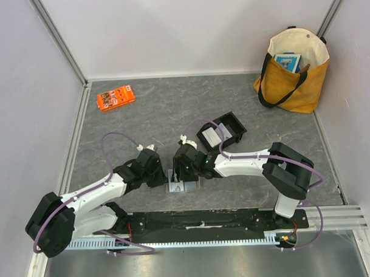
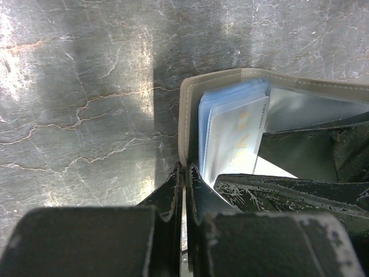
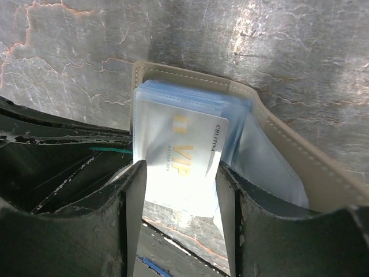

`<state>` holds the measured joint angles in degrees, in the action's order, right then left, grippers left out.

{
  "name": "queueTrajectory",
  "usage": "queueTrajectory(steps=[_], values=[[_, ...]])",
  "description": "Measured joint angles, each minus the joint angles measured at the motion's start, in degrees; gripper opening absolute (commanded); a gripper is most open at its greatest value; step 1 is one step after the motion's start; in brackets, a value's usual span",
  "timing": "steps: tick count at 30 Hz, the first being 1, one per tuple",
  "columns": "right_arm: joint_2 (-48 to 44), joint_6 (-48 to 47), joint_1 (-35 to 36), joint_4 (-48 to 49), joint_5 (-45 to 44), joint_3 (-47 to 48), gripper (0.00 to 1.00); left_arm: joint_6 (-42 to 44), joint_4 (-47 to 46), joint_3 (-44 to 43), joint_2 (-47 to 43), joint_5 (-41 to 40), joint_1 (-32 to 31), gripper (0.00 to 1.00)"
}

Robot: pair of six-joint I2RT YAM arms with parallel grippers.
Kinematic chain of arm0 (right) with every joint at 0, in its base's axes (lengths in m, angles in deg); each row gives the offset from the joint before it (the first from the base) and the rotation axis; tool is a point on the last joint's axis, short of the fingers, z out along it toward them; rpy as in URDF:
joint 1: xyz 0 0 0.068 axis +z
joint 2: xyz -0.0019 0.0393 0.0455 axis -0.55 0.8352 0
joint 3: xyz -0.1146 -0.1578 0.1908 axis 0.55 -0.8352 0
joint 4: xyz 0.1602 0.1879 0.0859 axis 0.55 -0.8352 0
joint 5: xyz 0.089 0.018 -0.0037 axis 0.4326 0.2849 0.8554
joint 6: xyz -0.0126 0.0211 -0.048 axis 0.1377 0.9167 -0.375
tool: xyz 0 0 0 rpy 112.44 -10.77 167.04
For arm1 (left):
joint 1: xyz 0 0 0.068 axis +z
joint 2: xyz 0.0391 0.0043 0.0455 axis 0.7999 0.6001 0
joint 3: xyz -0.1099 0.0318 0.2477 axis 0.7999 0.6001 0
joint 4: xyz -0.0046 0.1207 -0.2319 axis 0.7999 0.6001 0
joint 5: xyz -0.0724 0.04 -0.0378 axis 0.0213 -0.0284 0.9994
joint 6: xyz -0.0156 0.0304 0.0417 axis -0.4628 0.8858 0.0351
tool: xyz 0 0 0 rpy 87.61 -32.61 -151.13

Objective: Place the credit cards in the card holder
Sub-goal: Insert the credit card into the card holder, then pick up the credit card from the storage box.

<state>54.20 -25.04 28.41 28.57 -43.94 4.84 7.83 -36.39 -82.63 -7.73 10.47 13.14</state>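
The taupe card holder (image 1: 176, 187) lies open on the grey table between the two arms. My left gripper (image 2: 184, 170) is shut on the left edge of the card holder's (image 2: 185, 109) stitched flap. Pale blue clear plastic sleeves sit stacked inside the holder. In the right wrist view a whitish credit card (image 3: 179, 144) with gold "VIP" lettering sticks partway out of the card holder (image 3: 300, 161). My right gripper (image 3: 180, 167) is open, one finger on each side of that card's free end. From above, the left gripper (image 1: 168, 178) and right gripper (image 1: 187, 175) meet over the holder.
An open black tray (image 1: 224, 132) stands just behind the right arm's wrist. An orange packet (image 1: 115, 97) lies at the back left. A yellow tote bag (image 1: 292, 71) with a blue box inside stands in the back right corner. Walls enclose the table.
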Motion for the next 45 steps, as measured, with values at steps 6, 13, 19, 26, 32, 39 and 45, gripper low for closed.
queueTrajectory(steps=[6, 13, 19, 26, 32, 39, 45], values=[[-4.61, -4.76, -0.68, -1.55, -3.21, 0.02, 0.74, 0.02, 0.04, -0.07, -1.81, -0.04, 0.00, 0.02], [-13.44, -11.93, -5.38, -0.96, -4.66, 0.02, 0.76, 0.83, 0.00, -2.43, -2.43, 0.98, 0.00, 0.02], [-14.29, -15.74, -9.18, -1.84, -6.71, -0.13, 0.77, 1.46, -0.09, -4.02, -1.75, 1.84, 0.00, 0.02], [-17.18, -23.10, -21.44, -2.29, -7.69, 1.25, 0.81, 2.12, -0.04, -4.11, -0.35, 2.16, 0.00, 0.02], [-12.28, -29.75, -32.87, -2.01, -0.35, 5.57, 0.86, 2.78, -0.02, -4.26, 0.33, 2.23, 0.00, 0.02], [-3.91, -34.53, -35.36, -2.32, 8.55, 7.37, 0.88, 2.97, 0.02, -5.07, 0.35, 2.40, 0.00, 0.02], [-0.15, -36.15, -35.56, -2.54, 11.17, 8.52, 0.89, 3.06, 0.04, -5.38, 0.35, 2.45, 0.00, 0.02]])
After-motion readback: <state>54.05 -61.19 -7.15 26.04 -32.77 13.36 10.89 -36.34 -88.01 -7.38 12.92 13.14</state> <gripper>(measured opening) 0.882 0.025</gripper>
